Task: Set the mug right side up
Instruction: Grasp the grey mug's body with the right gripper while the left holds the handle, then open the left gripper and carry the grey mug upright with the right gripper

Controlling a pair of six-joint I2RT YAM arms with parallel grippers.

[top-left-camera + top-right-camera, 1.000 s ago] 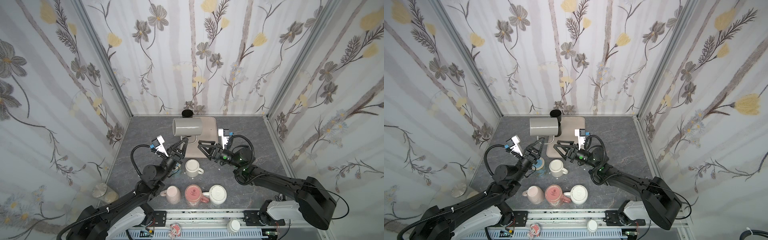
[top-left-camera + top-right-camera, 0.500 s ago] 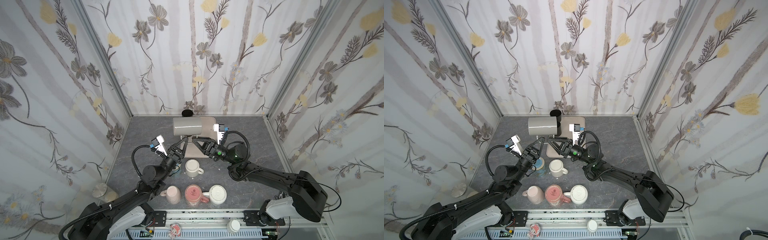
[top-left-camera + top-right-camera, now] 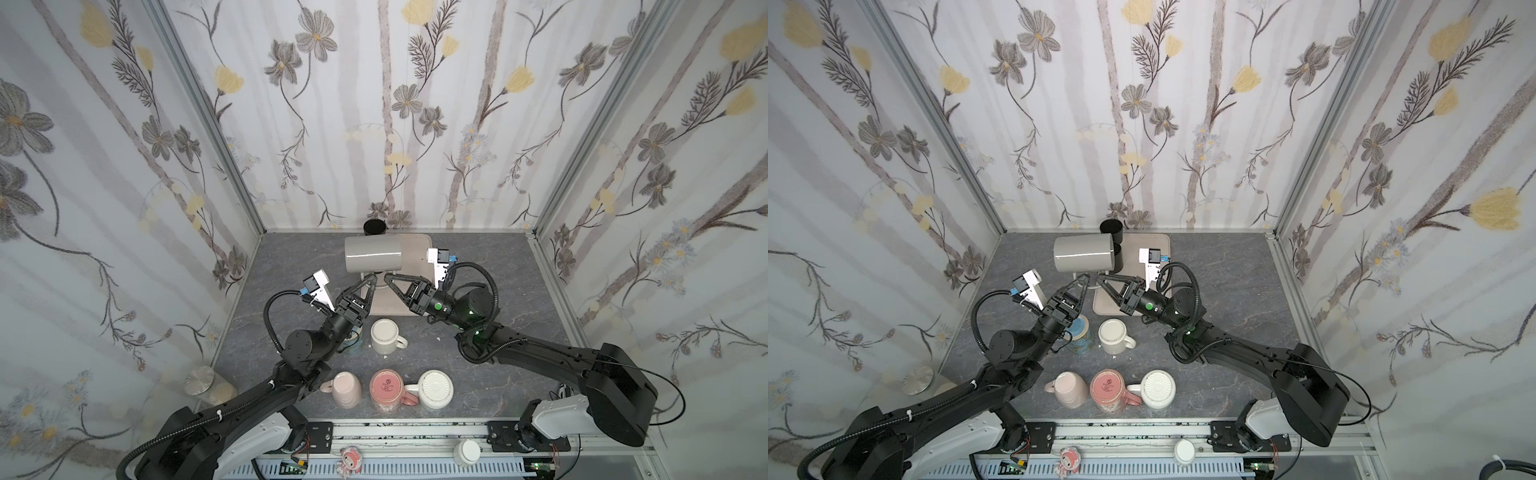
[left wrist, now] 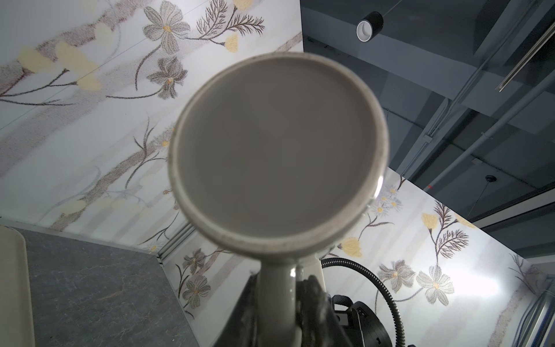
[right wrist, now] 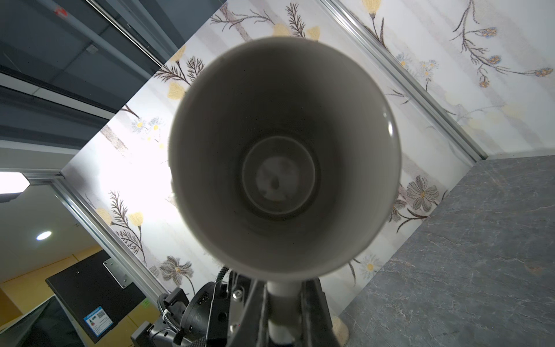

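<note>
The grey mug [image 3: 372, 254] is glazed ceramic, smooth, with a soft sheen; its foot ring [image 4: 279, 241] is dull and grainy. Beside the mug in both top views, the beige tray [image 3: 413, 249] looks matt, perhaps plastic. Around the mug, the tabletop [image 3: 515, 266] is matt, veined grey and stone-like.

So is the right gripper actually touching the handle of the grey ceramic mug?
Touching. In the right wrist view, the right gripper has its fingers flush against both sides of the handle of the grey ceramic mug, with no gap visible.
</note>
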